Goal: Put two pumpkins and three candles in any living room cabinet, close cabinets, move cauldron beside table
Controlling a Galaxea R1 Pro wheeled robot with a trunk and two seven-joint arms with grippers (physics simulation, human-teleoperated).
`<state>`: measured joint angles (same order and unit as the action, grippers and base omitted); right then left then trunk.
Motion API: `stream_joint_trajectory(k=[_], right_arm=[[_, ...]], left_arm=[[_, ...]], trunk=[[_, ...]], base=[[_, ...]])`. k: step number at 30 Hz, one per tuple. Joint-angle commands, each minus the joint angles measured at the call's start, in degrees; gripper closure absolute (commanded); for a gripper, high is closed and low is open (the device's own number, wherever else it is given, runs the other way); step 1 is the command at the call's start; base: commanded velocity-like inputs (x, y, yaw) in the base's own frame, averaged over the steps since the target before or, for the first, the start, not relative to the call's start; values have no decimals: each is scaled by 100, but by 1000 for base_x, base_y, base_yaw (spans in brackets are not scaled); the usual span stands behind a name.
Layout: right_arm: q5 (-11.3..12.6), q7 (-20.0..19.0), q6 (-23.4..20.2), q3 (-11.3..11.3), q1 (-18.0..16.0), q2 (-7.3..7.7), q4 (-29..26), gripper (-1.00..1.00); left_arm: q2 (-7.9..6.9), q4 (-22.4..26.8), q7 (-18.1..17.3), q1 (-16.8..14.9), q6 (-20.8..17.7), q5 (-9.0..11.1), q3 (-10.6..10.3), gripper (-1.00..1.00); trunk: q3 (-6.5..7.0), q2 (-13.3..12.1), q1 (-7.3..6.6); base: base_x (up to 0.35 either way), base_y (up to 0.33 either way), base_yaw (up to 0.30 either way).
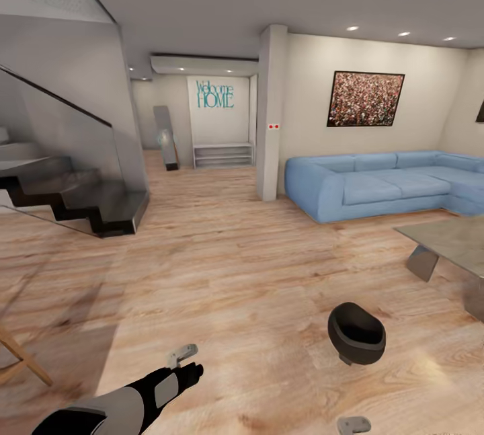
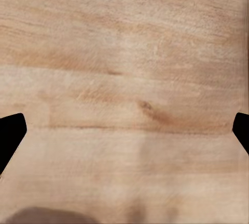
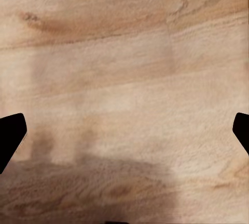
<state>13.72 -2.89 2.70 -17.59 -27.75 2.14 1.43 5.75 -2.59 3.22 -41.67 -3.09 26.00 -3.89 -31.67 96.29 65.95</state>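
The cauldron [image 1: 356, 333], a small round matte-black pot, sits tilted on the wooden floor at the lower right of the head view. Just right of it stands the table [image 1: 449, 239], low with a reflective grey glass top, a short gap away. My left gripper [image 1: 183, 354] hovers over bare floor well left of the cauldron. In the left wrist view the left gripper [image 2: 124, 130] is open with only floorboards between its fingers. My right gripper [image 1: 354, 425] is at the bottom edge, nearer than the cauldron. The right gripper [image 3: 124, 130] is open over floor. Pumpkins, candles and cabinet are out of view.
A blue corner sofa [image 1: 383, 183] lines the far right wall behind the table. A dark staircase [image 1: 81, 200] with a glass balustrade rises at the left. A white pillar [image 1: 271, 112] stands mid-room. A wooden furniture leg [image 1: 23, 358] pokes in at lower left.
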Motion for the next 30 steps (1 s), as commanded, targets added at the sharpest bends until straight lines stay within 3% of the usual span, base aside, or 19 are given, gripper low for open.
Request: stream_joint_trajectory(k=[1,23,30], right_arm=[[61,-27,29,-43,-6,3,15,-100],[68,-27,30,-41,-4,5,15,-100],[64,-21,29,-43,-3,14,17,-100]], left_arm=[[3,-4,12,-6,-11,45,-41,-100],[5,-4,12,-7,-10,45,-41,-100],[5,-4,12,-7,-7,45,-41,-100]], trunk=[[-6,3,3],[41,3,3],[64,3,3]], base=[[290,233,-298],[289,234,-292],[109,162,-118]])
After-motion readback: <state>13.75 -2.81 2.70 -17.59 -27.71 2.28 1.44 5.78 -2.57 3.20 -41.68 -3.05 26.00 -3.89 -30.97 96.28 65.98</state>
